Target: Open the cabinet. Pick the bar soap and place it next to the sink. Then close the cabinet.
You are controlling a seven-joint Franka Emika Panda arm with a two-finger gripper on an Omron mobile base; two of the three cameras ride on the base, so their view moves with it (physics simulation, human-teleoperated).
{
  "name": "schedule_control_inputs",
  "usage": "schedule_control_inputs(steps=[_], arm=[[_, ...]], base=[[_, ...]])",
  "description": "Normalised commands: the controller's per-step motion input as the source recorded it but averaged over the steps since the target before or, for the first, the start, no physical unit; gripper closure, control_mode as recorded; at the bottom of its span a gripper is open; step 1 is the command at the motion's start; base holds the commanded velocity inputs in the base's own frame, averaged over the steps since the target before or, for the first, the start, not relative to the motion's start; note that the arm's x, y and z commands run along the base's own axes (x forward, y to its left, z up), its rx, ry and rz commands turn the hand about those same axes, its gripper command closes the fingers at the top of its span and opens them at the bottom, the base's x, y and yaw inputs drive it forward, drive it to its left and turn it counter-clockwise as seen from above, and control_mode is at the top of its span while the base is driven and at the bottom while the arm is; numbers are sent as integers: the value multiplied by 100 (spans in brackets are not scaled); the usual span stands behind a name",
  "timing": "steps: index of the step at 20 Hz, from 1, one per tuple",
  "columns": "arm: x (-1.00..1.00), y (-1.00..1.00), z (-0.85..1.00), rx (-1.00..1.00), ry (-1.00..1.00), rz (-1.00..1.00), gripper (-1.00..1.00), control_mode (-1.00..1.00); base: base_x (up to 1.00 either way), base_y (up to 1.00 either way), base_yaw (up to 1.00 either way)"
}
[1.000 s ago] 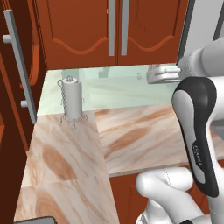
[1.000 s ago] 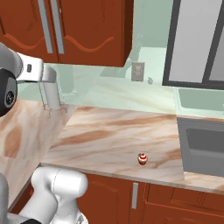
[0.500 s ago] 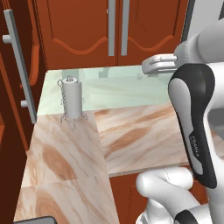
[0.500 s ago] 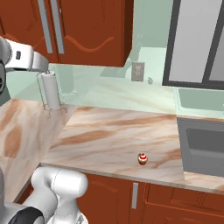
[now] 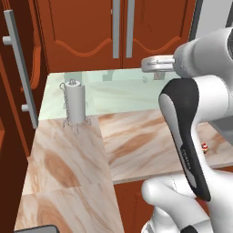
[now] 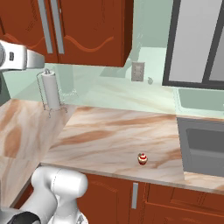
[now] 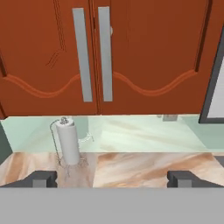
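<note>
Right, my gripper (image 7: 112, 178) hangs spread and empty in front of the cabinet (image 7: 109, 57); its upright handles (image 7: 104, 61) sit up ahead.

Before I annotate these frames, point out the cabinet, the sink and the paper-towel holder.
cabinet (image 7: 144, 52), hand view, right door panel.
sink (image 6: 204, 146), right base view, basin floor.
paper-towel holder (image 5: 75, 103), left base view, the roll.

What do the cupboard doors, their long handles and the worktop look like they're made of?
The cabinet doors look like reddish-brown wood with a smooth finish, going by the arched raised panels. Their handles are flat grey bars, probably brushed metal. The counter looks like polished marbled stone, beige with brown veins. Everything is rendered, so these are only appearances.
</note>
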Motion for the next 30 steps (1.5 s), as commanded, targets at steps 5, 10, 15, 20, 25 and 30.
schedule_control_inputs(steps=[5, 10, 15, 20, 25, 30], arm=[[14, 0, 9, 0, -3, -2, -100, -100], [8, 0, 30, 0, 6, 0, -100, -100], [13, 0, 30, 0, 13, 0, -100, -100], [19, 0, 11, 0, 15, 0, -100, -100], [42, 0, -7, 0, 1, 0, -100, -100], [47, 0, -21, 0, -7, 0, -100, -100]], base=[[0, 0, 0], [0, 0, 0], [0, 0, 0], [0, 0, 0], [0, 0, 0], [0, 0, 0]])
